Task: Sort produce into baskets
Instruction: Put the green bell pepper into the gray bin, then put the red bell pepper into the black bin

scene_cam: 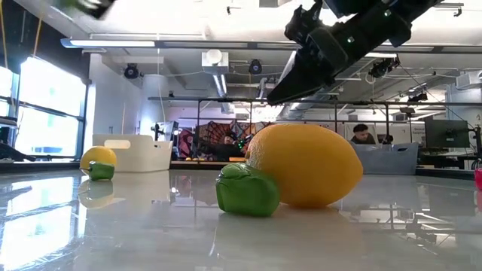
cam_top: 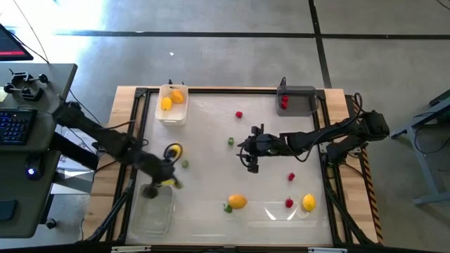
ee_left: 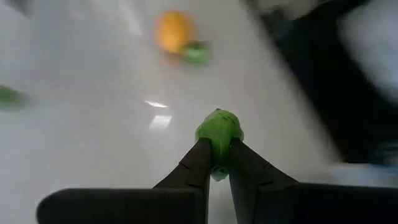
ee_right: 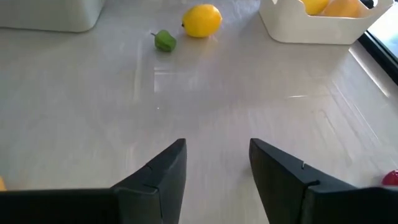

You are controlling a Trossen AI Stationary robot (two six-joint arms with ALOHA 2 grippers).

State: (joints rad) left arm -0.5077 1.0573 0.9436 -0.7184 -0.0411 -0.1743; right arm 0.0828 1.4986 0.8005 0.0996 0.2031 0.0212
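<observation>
My left gripper (ee_left: 217, 148) is shut on a small green piece (ee_left: 219, 129) and shows blurred in the high view (cam_top: 162, 183), above the far end of the clear tray (cam_top: 153, 214). My right gripper (ee_right: 217, 155) stands open over the table's middle (cam_top: 252, 160), nothing between its fingers. Loose produce lies on the table: a lemon (cam_top: 173, 151) beside a green piece (cam_top: 185, 164), an orange fruit (cam_top: 238, 202) with a green piece (cam_top: 228, 208) against it, a yellow fruit (cam_top: 308, 203), red berries (cam_top: 291, 176) and another green piece (cam_top: 230, 141). My left gripper pinches the green piece's lower part (ee_left: 217, 154) between its two fingertips, and most of the piece stands out past them. The fingers slant down toward the table. The piece is lifted clear of the tabletop.
The white tray (cam_top: 172, 104) at the far left holds yellow and orange fruit. The dark grey tray (cam_top: 297, 100) at the far right holds two red pieces (cam_top: 284, 102). A red berry (cam_top: 239, 114) lies between them. The table's wooden frame (cam_top: 337, 183) runs round the edges.
</observation>
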